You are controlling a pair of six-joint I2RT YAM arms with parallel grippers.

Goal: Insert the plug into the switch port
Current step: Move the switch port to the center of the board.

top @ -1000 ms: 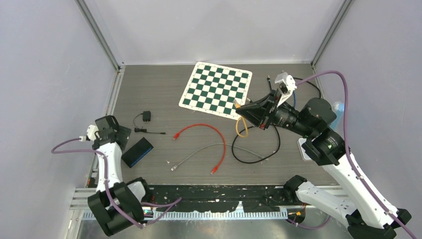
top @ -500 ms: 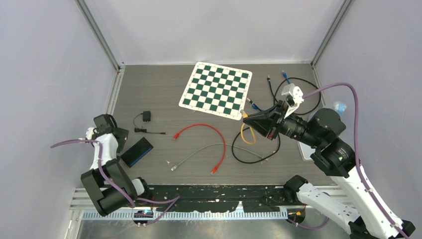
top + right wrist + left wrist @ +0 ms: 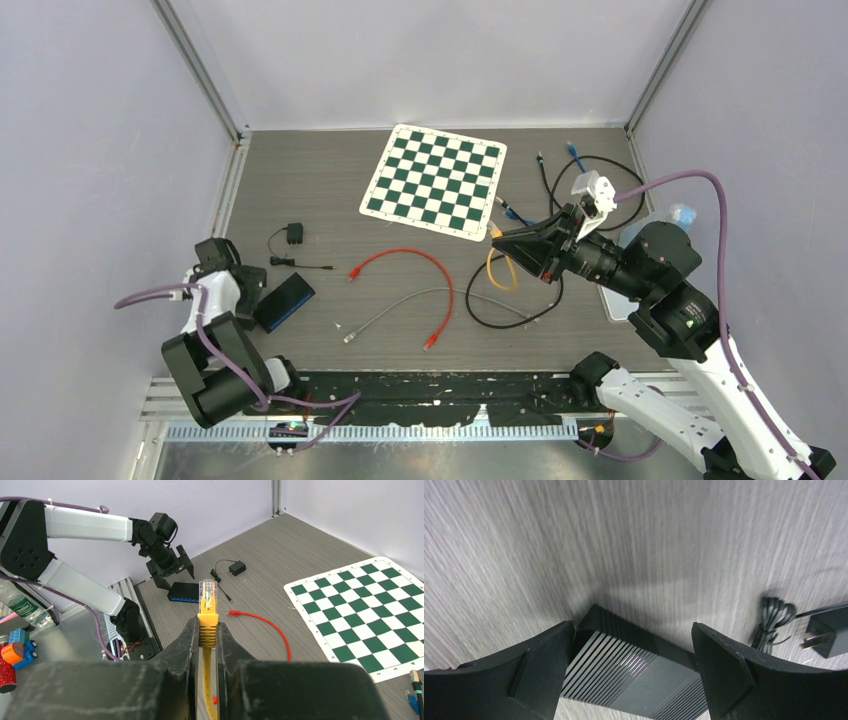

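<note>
My right gripper (image 3: 505, 240) is shut on the yellow cable's plug (image 3: 207, 605) and holds it in the air, its clear tip (image 3: 493, 231) pointing left. The yellow cable (image 3: 497, 272) hangs below in a loop. The black switch (image 3: 284, 303) lies flat at the table's left; it also shows in the right wrist view (image 3: 185, 593). My left gripper (image 3: 633, 647) is open, its fingers either side of the switch (image 3: 634, 672), down at its level. In the top view the left gripper (image 3: 246, 285) sits at the switch's left end.
A red cable (image 3: 420, 275), a grey cable (image 3: 420, 298) and a black cable (image 3: 515, 310) lie mid-table. A checkerboard mat (image 3: 435, 180) lies at the back. A black power adapter (image 3: 292, 235) with its cord lies behind the switch. More cables (image 3: 575, 165) lie back right.
My left gripper has come down and toward the switch's left end. My right arm has drawn back a little to the right with the yellow plug, still near the mat's corner.
</note>
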